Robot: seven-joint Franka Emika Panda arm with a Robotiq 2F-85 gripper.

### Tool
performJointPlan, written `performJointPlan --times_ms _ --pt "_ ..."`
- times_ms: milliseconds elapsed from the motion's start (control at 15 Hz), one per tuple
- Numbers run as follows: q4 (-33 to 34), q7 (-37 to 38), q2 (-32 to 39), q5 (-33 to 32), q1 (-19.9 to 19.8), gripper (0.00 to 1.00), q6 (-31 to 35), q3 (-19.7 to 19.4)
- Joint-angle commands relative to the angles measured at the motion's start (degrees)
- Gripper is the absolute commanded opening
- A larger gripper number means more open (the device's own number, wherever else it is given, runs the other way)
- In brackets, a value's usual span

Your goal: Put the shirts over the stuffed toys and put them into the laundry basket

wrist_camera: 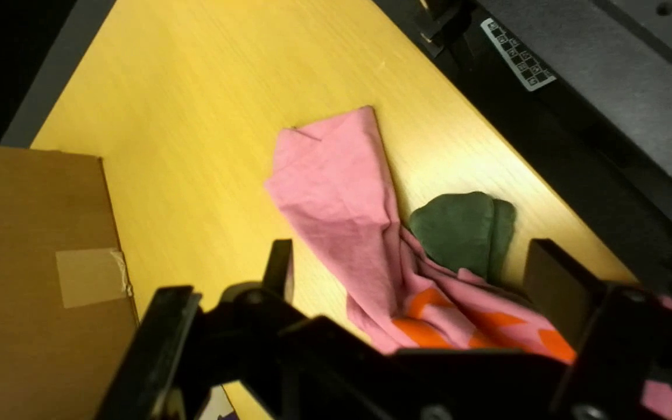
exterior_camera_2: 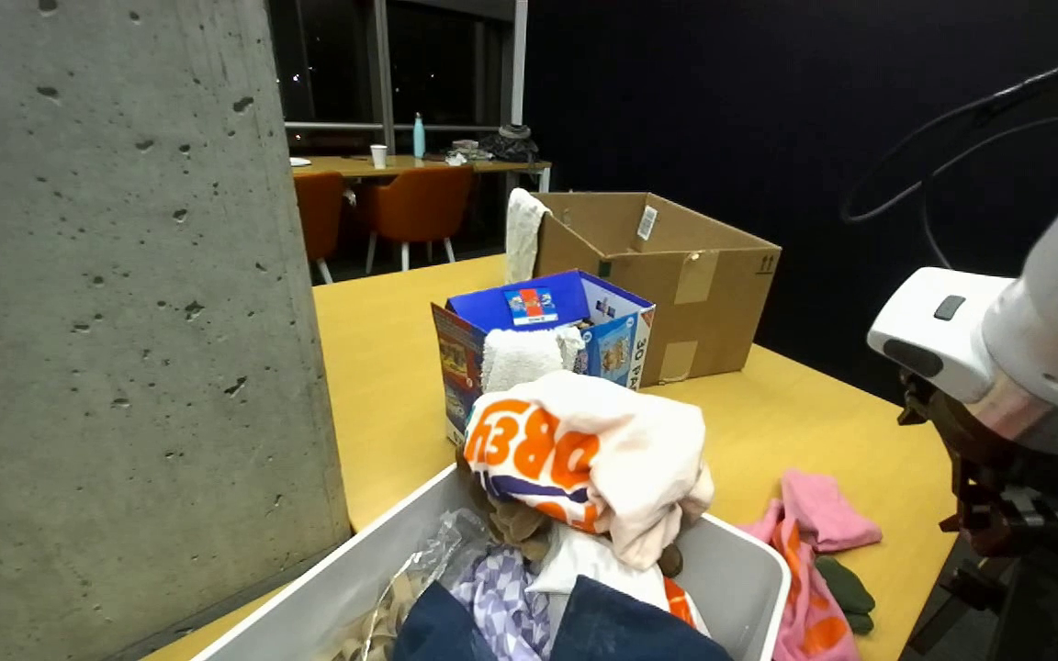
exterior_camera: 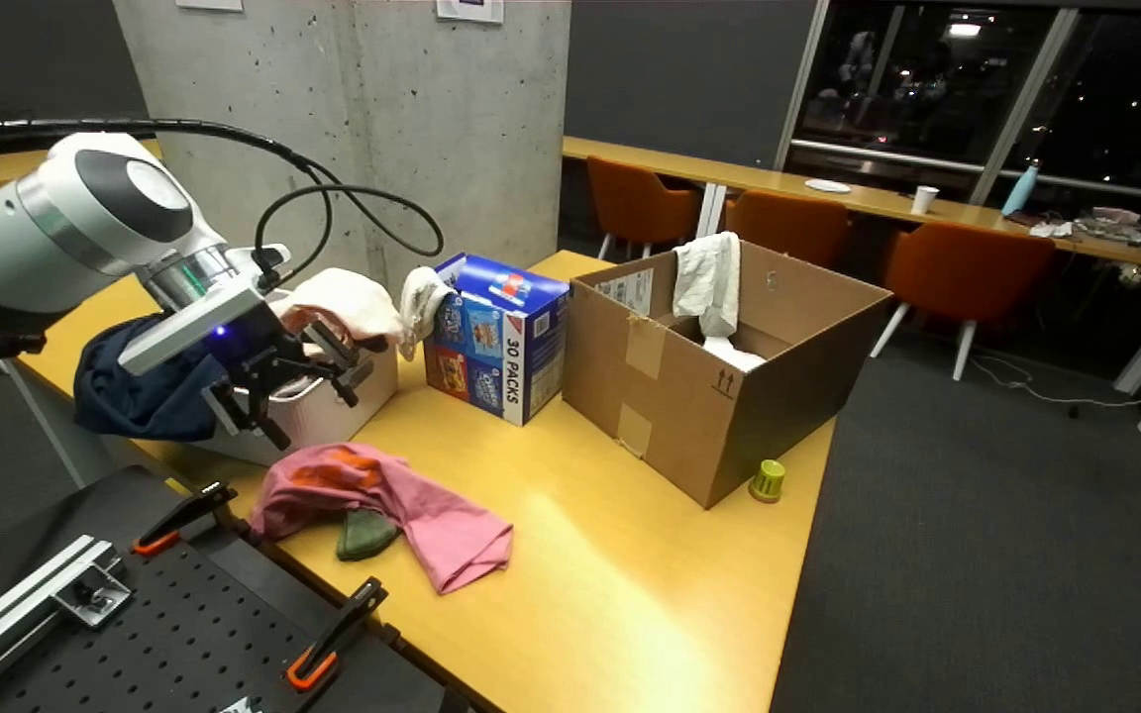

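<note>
In the wrist view, the tool (wrist_camera: 412,268) is standing wide-jawed at six o'clock. On the yellow bench (wrist_camera: 196,87), the pink shirt (wrist_camera: 336,192) is lying rumpled from twelve o'clock toward four, and the green stuffed toy (wrist_camera: 452,230) is touching it at three. A cardboard box (wrist_camera: 27,210) is standing toward nine o'clock.

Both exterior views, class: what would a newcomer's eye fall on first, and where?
Probably the big cardboard box standing open on the yellow table, white cloth over its rim. Next, the pink shirt near the table's edge, a green toy against it. Then the orange-lettered cream shirt, bulging above the rim of the laundry basket.
</note>
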Motion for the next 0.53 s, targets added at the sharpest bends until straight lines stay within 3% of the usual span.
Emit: performJointPlan --times_ms 0,200,467 --pt "-4.8 -3.0 -1.4 -10.6 1.1 1.0 11.6 -6.6" --pt "-4.9 -8.0 -1.7 -14.5 -3.3 1.0 17.8 -6.4" --pt "-4.2 -15.6 -2.0 -12.7 -10.0 1.0 21.0 0.9"
